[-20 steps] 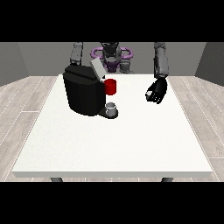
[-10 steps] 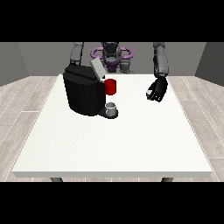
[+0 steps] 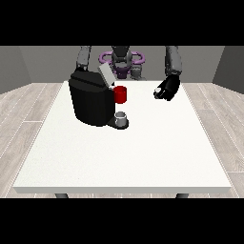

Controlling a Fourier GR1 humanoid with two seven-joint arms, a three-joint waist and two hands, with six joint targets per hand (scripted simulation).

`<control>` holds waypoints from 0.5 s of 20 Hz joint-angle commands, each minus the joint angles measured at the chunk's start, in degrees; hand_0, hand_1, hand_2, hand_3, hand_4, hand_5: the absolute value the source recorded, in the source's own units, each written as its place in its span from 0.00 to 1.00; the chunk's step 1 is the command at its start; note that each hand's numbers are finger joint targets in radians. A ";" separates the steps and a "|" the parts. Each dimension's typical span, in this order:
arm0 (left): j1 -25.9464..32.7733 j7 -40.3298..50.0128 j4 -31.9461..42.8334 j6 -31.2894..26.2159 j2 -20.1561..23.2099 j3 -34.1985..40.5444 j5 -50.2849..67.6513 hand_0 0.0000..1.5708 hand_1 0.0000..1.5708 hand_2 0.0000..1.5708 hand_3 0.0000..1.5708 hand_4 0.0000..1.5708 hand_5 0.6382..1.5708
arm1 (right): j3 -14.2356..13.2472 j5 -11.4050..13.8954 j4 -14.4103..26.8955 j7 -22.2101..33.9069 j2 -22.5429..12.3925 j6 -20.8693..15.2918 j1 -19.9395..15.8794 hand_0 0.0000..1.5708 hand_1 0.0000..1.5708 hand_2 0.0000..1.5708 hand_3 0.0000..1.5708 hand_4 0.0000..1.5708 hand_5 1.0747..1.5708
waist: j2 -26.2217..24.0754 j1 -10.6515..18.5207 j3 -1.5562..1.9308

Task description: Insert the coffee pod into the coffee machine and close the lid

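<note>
Machine: your boxy black coffee machine (image 3: 91, 102) sits far left, lid (image 3: 106, 74) tilted up.
Right-side hand: black hand (image 3: 167, 88) hovers over the table's far right, fingers curled, can't tell around what.
Other hand: hidden, can't tell.

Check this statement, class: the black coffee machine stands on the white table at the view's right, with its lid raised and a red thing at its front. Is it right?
Not quite. The front view shows the coffee machine on the table at the view's left, not the right. The rest holds: its lid is raised and a red thing at the machine sits at its front.
</note>
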 commanded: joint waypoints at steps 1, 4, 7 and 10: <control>-3.19 2.61 -2.82 -5.29 -1.68 -1.04 -0.49 0.89 0.89 0.89 0.84 0.32 1.00 | -2.94 -0.85 5.78 -1.84 -0.49 -0.83 -1.44 0.00 0.00 0.00 0.00 0.00 1.00 | -1.87 1.92 0.02; -5.34 4.29 -2.65 -11.14 -0.89 -0.20 1.07 0.89 0.89 0.89 0.85 0.34 1.00 | 0.41 1.48 5.03 -1.72 0.08 -0.39 2.64 0.00 0.00 0.00 0.00 0.00 1.00 | -6.28 0.51 0.01; -9.06 3.01 -5.15 -15.38 0.18 -0.12 1.59 0.89 0.89 0.89 0.85 0.38 1.00 | -2.71 -0.11 7.56 -2.25 -1.08 -0.52 -2.52 0.00 0.00 0.00 0.00 0.00 1.00 | -5.06 2.49 0.02; -12.69 9.14 -6.29 -16.16 -3.40 0.03 1.31 0.85 0.85 0.86 0.84 0.38 1.00 | -2.07 -0.30 9.06 -2.99 0.28 -0.29 -2.54 0.00 0.00 0.00 0.00 0.00 1.00 | -5.36 1.17 0.03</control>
